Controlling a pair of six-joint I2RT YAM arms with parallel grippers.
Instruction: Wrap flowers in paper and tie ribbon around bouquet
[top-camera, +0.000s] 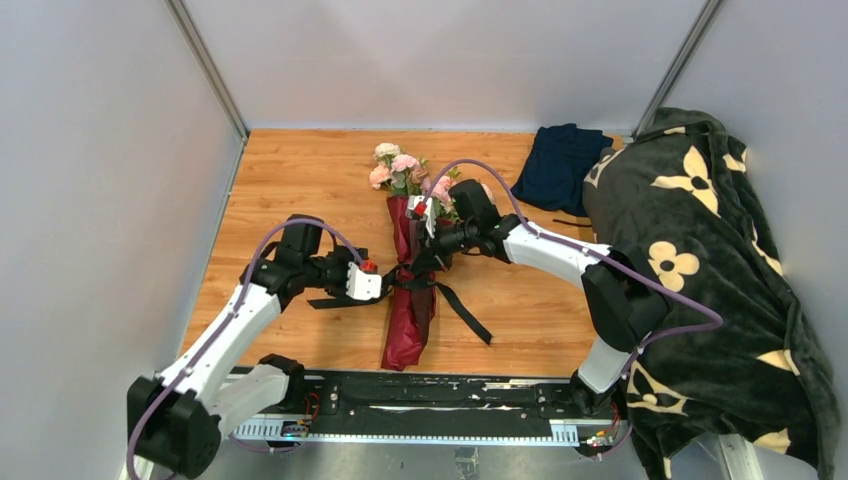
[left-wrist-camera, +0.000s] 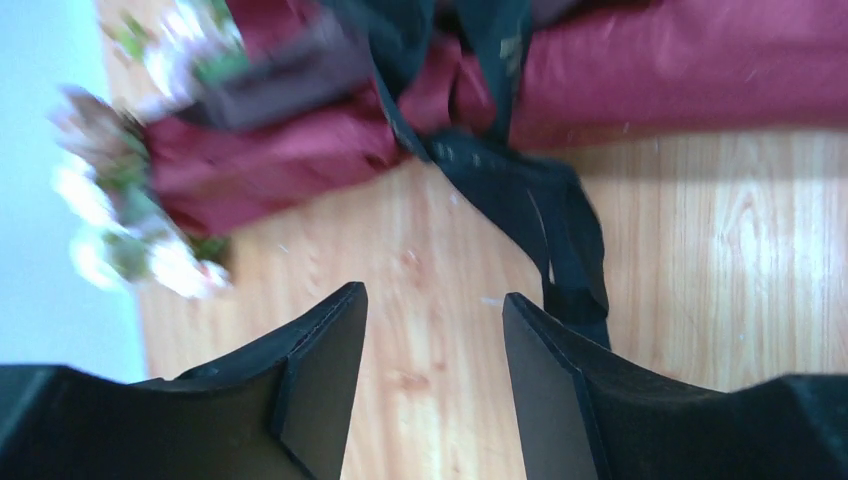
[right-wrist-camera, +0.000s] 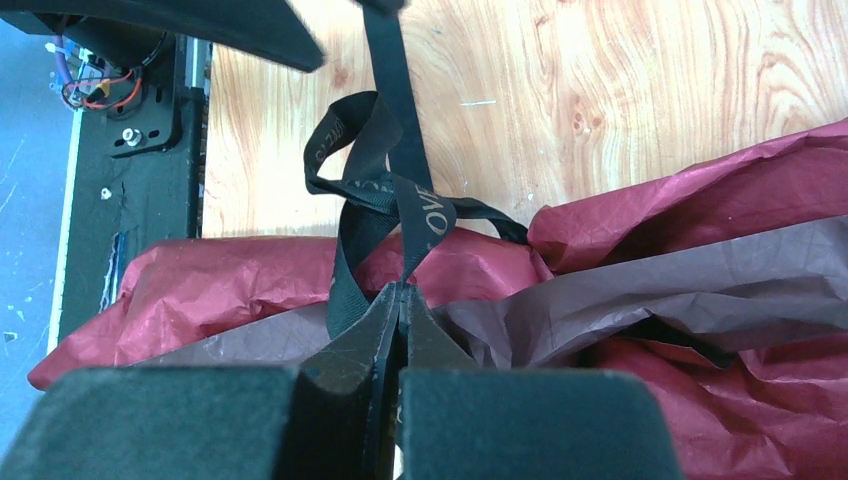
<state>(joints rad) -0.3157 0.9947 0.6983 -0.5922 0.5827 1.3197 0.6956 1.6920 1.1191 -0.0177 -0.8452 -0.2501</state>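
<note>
The thin, floppy, probably slippery black ribbon (right-wrist-camera: 383, 190) is lying looped round the bouquet (top-camera: 405, 330) of pink roses in crinkly burgundy paper on the wooden table (top-camera: 300, 180). The right gripper (right-wrist-camera: 400, 292) is pinching a strand at the knot; the left gripper (left-wrist-camera: 432, 296) is hovering parted and empty near a loose tail, likely the safest hold.

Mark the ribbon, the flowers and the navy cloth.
ribbon (right-wrist-camera: 392, 195): right wrist view, on the crossing at the knot.
flowers (top-camera: 404, 163): top external view, on a pink bloom.
navy cloth (top-camera: 560, 165): top external view, on its middle.
</note>
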